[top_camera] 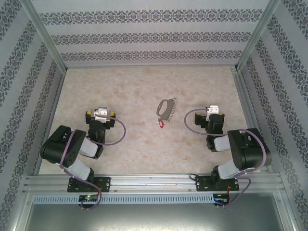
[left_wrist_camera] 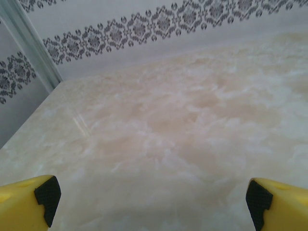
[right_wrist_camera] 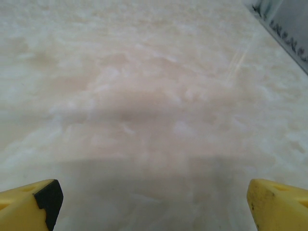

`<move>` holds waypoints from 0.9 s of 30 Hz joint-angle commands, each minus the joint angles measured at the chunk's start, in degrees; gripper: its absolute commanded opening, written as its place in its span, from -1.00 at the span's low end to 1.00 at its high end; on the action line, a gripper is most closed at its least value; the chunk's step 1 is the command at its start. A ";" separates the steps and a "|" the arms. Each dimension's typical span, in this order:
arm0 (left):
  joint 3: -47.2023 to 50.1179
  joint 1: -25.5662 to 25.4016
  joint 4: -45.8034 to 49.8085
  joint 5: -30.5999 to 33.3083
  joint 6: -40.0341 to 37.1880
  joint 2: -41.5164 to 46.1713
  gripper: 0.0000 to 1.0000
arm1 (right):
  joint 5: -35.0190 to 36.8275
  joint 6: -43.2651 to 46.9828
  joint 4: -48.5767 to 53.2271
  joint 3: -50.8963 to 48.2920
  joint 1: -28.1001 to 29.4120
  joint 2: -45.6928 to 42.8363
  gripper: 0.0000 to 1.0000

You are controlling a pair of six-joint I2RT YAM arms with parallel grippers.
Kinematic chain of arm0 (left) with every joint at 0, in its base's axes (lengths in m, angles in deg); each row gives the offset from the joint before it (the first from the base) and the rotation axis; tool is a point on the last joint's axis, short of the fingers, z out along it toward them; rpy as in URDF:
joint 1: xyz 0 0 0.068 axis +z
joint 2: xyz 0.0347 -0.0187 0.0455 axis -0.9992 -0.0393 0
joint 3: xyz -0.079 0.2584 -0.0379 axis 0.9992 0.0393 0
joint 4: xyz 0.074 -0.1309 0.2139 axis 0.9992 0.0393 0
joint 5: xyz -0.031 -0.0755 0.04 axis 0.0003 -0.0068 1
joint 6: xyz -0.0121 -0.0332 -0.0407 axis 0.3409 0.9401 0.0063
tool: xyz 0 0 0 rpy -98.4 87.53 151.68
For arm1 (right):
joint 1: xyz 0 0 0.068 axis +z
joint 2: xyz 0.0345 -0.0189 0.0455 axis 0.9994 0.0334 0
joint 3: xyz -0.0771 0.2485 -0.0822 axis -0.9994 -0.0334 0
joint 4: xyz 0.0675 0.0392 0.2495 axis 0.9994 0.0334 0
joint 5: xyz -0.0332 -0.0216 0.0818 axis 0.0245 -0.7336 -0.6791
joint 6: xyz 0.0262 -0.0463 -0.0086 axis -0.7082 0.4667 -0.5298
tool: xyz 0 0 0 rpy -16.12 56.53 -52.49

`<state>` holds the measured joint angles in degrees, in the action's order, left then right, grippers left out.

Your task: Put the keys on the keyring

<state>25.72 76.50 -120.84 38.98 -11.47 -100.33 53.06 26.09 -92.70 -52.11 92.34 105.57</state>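
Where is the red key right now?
Top view: the red key lies on the table, just on the near side of the keyring, between the left arm and right arm.

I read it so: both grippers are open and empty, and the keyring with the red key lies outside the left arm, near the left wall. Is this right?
Only the place is wrong. The top external view shows the keyring and the red key between the left gripper and the right gripper, near the middle of the table. Both grippers are open and empty.
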 commanded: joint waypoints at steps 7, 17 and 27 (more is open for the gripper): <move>-3.18 4.22 2.85 -6.57 3.94 -0.67 1.00 | -8.81 -1.90 -2.51 4.70 -3.78 0.34 0.95; -12.74 11.55 24.80 -17.59 9.53 1.41 1.00 | -8.21 -2.68 0.77 6.85 -4.28 0.19 0.95; -12.72 11.55 24.74 -17.61 9.54 1.44 1.00 | -7.13 -1.64 1.12 7.02 -3.28 0.07 0.95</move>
<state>13.17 87.76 -97.27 22.37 -3.05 -99.74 45.67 24.45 -91.58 -45.99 88.36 105.59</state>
